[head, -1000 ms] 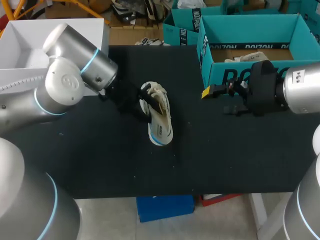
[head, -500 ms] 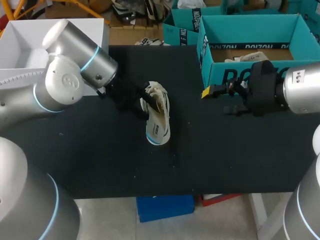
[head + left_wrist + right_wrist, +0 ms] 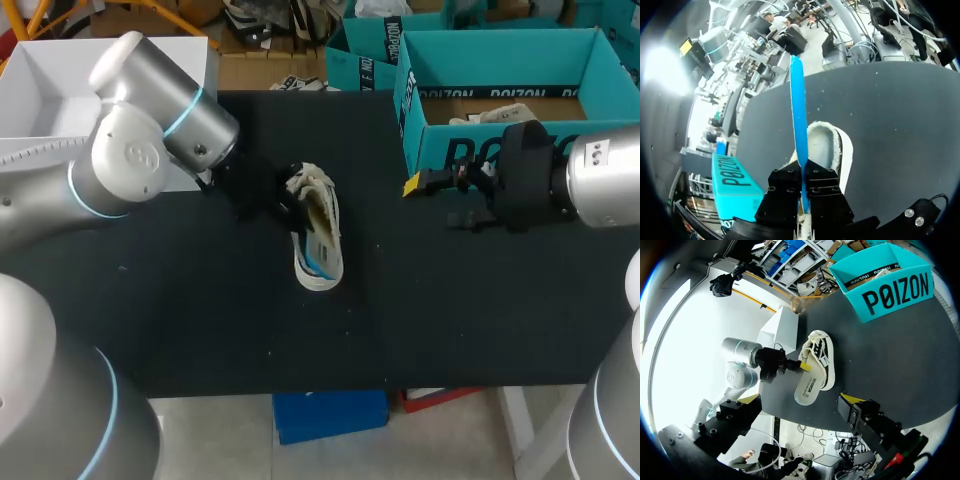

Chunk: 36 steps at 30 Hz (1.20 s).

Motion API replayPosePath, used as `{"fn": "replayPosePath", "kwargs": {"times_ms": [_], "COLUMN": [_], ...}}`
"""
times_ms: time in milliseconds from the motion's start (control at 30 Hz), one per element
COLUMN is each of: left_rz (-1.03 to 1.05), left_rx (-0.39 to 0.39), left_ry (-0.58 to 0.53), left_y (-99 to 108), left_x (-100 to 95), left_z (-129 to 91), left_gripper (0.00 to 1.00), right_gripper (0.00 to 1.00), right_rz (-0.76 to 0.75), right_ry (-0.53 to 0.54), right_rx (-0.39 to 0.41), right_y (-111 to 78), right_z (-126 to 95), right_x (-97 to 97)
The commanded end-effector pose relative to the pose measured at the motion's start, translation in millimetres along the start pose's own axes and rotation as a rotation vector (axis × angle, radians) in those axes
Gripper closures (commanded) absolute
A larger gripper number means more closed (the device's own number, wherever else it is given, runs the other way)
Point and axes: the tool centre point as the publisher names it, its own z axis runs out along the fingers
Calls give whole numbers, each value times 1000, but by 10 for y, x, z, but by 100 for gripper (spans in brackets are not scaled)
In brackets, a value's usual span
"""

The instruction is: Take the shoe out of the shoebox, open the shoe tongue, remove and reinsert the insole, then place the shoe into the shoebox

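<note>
The blue-green shoebox (image 3: 440,150) sits open at the far right of the table (image 3: 200,320). It has a brown floor, and something pale (image 3: 490,115) lies inside; I cannot tell what it is. A white box (image 3: 40,70) stands open at the far left corner. The shoe (image 3: 320,255) is not in any box. It lies on the table near the middle, well apart from the shoebox. My left gripper (image 3: 802,192) is squeezed tight on the insole (image 3: 797,115), one finger on each flat side, and the insole sticks up out of the shoe. My right gripper (image 3: 430,198) hangs just in front of the shoebox wall with its fingers spread wide and nothing in them. Since a second ago my left arm has pulled back a little, the insole has come up higher out of the shoe, and the shoe has turned a bit on the table. My right arm has not moved. The insole is thin and flat and blue on one side. The inside of the shoe looks white and fuzzy. The shoe is white with laces on top. The table top is black and dull with tiny light specks. The shoebox looks like cardboard.
</note>
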Motion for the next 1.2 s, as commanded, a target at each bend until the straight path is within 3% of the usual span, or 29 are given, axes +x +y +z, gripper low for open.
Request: {"fn": "replayPosePath", "kwargs": {"times_ms": [33,267,667,1000,1200], "left_rz": [2,-4,10,5,-15], "left_rx": [39,96,115,94,67], "left_ry": [-48,-100,-117,-127,-153], "left_y": [-60,-233,-415,-425,-313], "left_x": [29,25,-19,66,154], "left_z": [-29,19,18,-39,23], "left_gripper": [100,100,100,100,100], "right_gripper": [0,0,0,0,0], "right_rz": [0,0,0,0,0], "right_ry": [-2,-2,-2,-2,-2], "right_rx": [-1,-1,-1,-1,-1], "right_y": [-2,-2,-2,-2,-2], "right_z": [5,5,5,5,5], "right_x": [4,4,4,4,4]}}
